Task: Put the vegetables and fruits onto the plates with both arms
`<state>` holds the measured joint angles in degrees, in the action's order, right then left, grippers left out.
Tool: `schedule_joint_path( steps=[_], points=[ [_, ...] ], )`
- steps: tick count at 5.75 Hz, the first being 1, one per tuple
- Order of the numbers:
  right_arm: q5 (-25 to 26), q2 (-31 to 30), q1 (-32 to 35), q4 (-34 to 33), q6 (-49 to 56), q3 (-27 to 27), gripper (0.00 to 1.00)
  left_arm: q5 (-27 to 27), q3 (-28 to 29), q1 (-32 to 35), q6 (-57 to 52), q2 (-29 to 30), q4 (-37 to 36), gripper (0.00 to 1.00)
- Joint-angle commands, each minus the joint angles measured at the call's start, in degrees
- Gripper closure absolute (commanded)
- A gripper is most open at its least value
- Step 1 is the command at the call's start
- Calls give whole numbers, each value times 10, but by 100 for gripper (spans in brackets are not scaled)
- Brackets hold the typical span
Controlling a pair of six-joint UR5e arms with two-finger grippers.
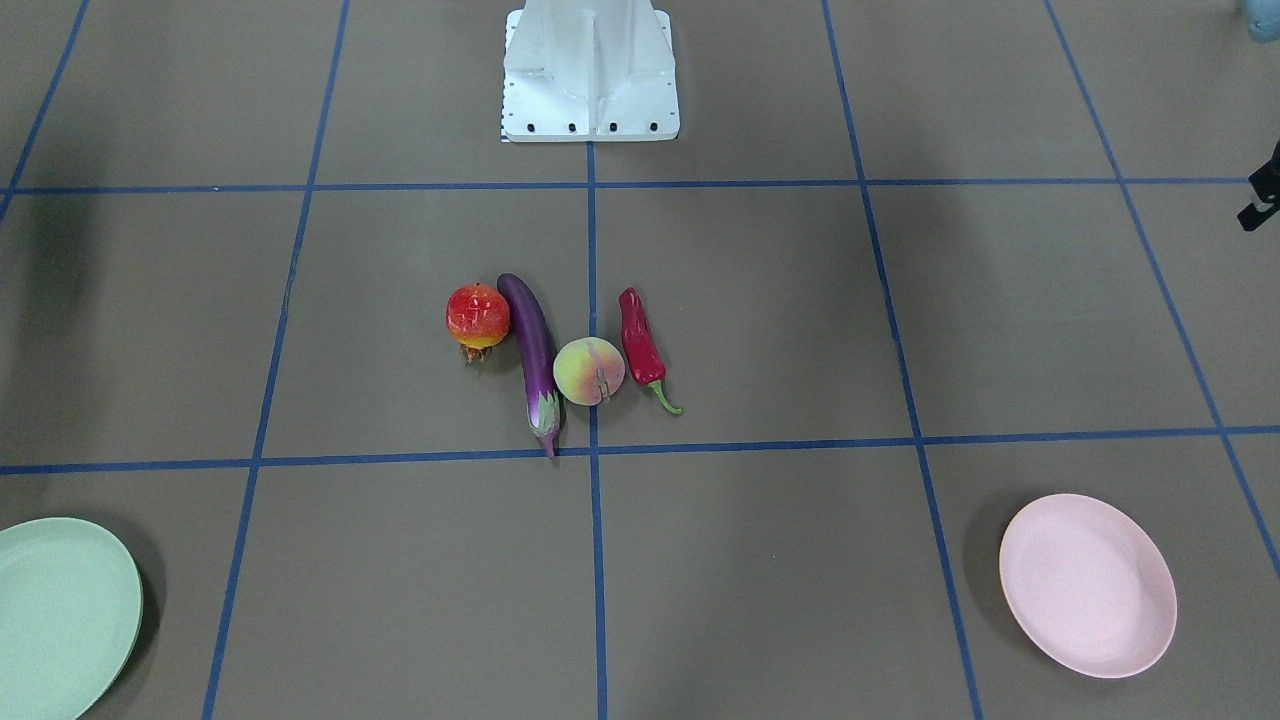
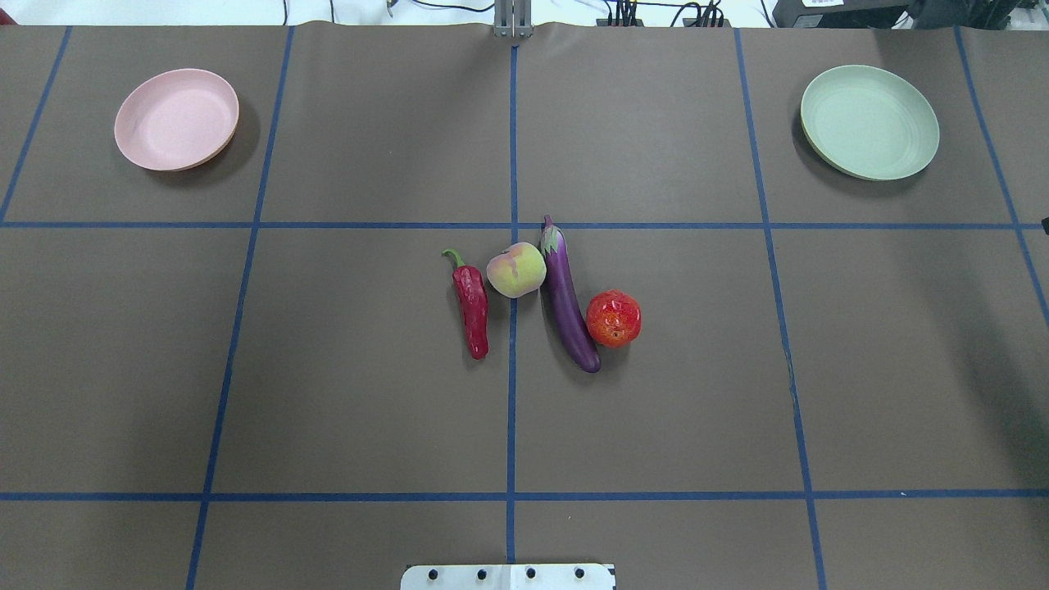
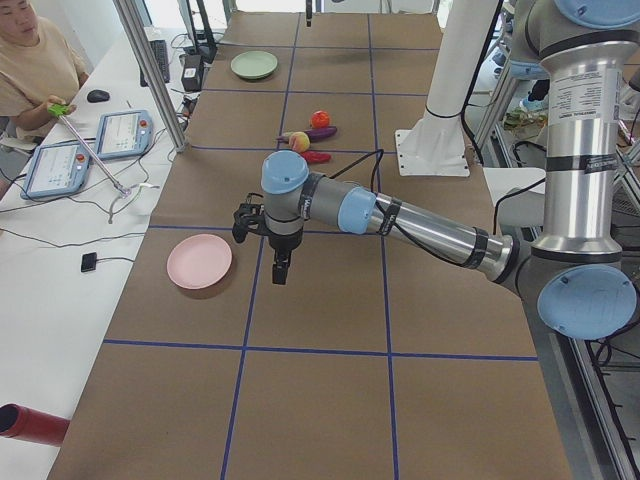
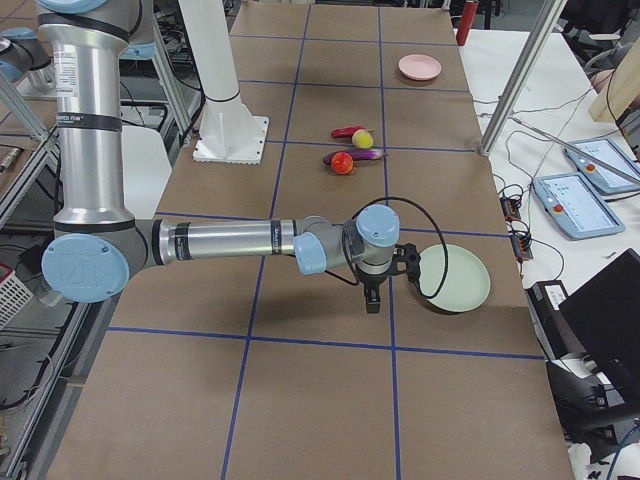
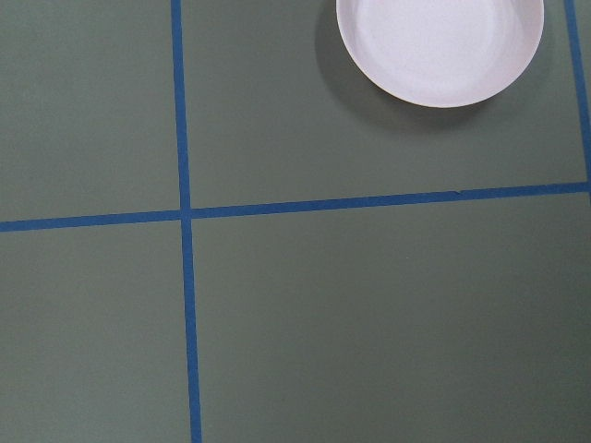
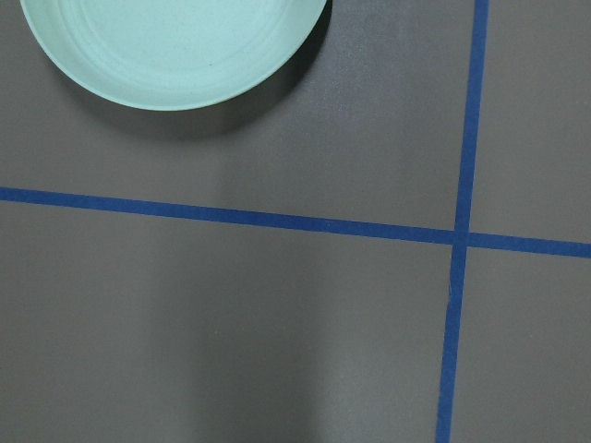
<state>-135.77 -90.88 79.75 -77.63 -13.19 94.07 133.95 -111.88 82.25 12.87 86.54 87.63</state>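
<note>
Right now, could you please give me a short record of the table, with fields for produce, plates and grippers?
produce: chili pepper, peach, eggplant, pomegranate, clustered centrally, none on a plate
plates: pink plate and green plate, both empty, at opposite ends
left gripper: near pink plate, state unclear
right gripper: near green plate, state unclear

Opposed downward views, peach [image 1: 589, 371] in both.

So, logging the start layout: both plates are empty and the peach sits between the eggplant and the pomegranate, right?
Not quite. The overhead exterior view shows the round yellow-pink peach between the long glossy purple eggplant and the wrinkled red chili pepper; the round red-orange pomegranate lies on the eggplant's other side. The round pale pink plate and round pale green plate are empty.
</note>
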Motion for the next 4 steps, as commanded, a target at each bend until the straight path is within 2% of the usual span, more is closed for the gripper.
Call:
schedule_joint_path(
  steps=[1, 2, 3, 4],
  points=[
    [0, 0, -9, -1, -1, -1, 0, 27, -11, -39, 8, -1, 21, 0],
    [0, 1, -20, 0, 0, -3, 0, 47, -31, -81, 102, 12, 50, 0],
    [-1, 4, -32, 1, -3, -1, 0, 34, -30, -170, 189, 83, 51, 0],
    [-2, 6, -35, 1, -19, 1, 0, -14, -26, -270, 308, 162, 48, 0]
  ],
)
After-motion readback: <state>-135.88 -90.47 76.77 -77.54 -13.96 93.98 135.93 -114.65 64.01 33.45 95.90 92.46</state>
